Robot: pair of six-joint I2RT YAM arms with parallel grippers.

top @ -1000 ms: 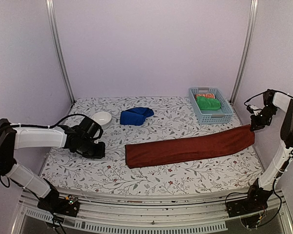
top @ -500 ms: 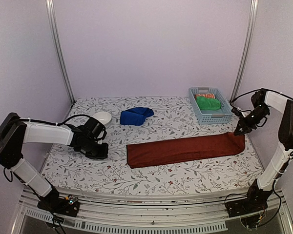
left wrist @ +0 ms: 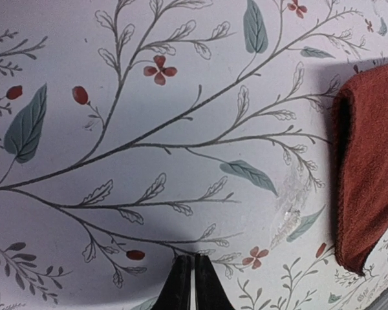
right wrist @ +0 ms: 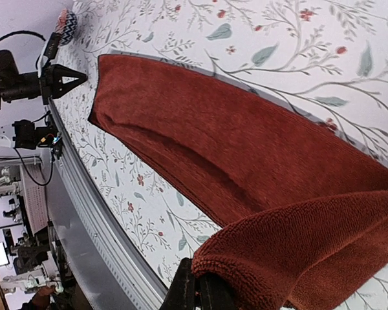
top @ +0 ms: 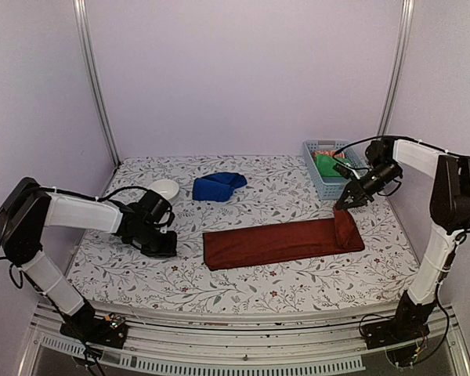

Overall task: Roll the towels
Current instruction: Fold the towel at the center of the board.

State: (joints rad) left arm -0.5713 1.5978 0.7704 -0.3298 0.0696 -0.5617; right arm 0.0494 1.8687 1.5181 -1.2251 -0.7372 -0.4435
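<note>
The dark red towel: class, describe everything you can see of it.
The dark red towel is a long, narrow strip of plain, nubby terry, lying flat across the flowered table. Its right end is lifted and curled back over itself, pinched in the shut right gripper. The left gripper sits beside its left end, apart.

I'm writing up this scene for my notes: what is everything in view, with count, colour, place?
red towel: one, brick-red, laid across the middle, right end lifted
blue towel: one, royal blue, bunched, far centre
bowl: one, white, left of blue towel
basket: one, pale blue, far right corner
green cloth: one, bright green, in basket
orange cloth: one, patterned orange, in basket behind green cloth
table: one, white floral cover
left gripper: one, black, shut, beside red towel's left end
right gripper: one, black, shut on red towel's right end
</note>
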